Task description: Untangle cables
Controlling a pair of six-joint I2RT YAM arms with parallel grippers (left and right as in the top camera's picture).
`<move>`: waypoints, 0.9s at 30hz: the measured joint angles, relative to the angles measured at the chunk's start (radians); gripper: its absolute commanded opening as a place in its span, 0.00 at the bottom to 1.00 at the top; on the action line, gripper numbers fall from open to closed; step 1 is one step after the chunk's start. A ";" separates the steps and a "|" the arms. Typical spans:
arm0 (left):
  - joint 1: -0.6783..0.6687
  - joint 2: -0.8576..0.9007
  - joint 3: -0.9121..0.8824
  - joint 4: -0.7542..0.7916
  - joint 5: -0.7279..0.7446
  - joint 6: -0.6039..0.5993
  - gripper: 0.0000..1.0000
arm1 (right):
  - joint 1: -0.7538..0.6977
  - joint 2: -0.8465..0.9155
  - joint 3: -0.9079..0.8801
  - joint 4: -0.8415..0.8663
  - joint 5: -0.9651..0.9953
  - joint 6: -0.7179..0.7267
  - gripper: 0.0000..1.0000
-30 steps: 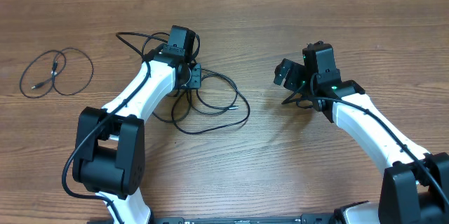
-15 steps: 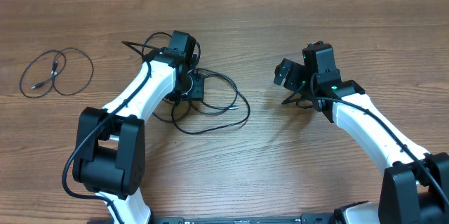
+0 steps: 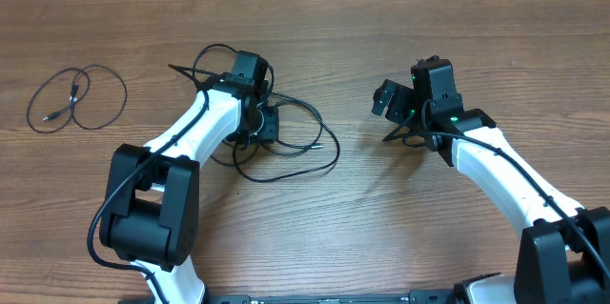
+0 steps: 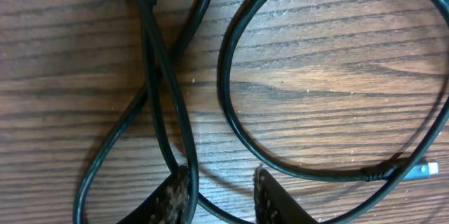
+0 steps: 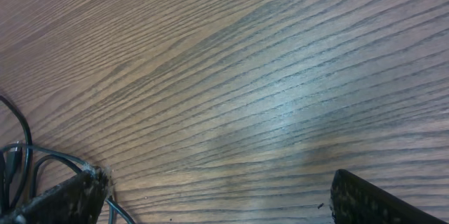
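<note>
A tangle of thin black cables (image 3: 335,148) lies left of the table's middle. My left gripper (image 3: 264,127) is down in that tangle. In the left wrist view its fingertips (image 4: 184,176) stand a little apart, and my left gripper (image 4: 222,179) has one cable strand (image 4: 158,76) running down along the inner side of the left finger and across the gap. A wider cable loop (image 4: 224,90) ends in a small plug (image 4: 421,171). My right gripper (image 3: 389,100) hovers to the right, away from the tangle. In its wrist view my right gripper (image 5: 217,203) is wide open over bare wood.
One separate looped cable (image 3: 74,92) lies alone at the far left of the wooden table (image 3: 315,237). Both white arms reach in from the front edge. Thin dark cords (image 5: 27,140) show at the lower left of the right wrist view.
My left gripper has shifted slightly right and toward the front within the tangle, and the strands at the pile's upper left have been drawn rightward. The right arm has not moved.
</note>
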 measured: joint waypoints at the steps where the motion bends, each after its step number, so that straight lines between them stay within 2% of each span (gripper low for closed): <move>1: -0.002 0.000 0.000 -0.001 0.000 -0.010 0.35 | 0.000 0.000 0.000 0.000 0.000 0.000 1.00; 4: -0.002 0.000 -0.002 -0.001 0.005 -0.050 0.36 | 0.000 0.000 0.000 0.000 0.000 0.000 1.00; 6: -0.003 0.000 -0.008 0.000 0.007 -0.083 0.43 | 0.000 0.000 0.000 0.000 0.000 0.000 1.00; 8: -0.003 0.000 -0.014 -0.001 0.007 -0.112 0.45 | 0.000 0.000 0.000 0.000 0.000 0.000 1.00; 19: -0.047 0.000 -0.018 0.000 0.010 -0.282 0.36 | 0.000 0.000 0.000 0.000 0.000 0.000 1.00; 27: -0.106 0.000 -0.018 0.000 0.002 -0.346 0.41 | 0.000 0.000 0.000 0.000 0.000 0.000 1.00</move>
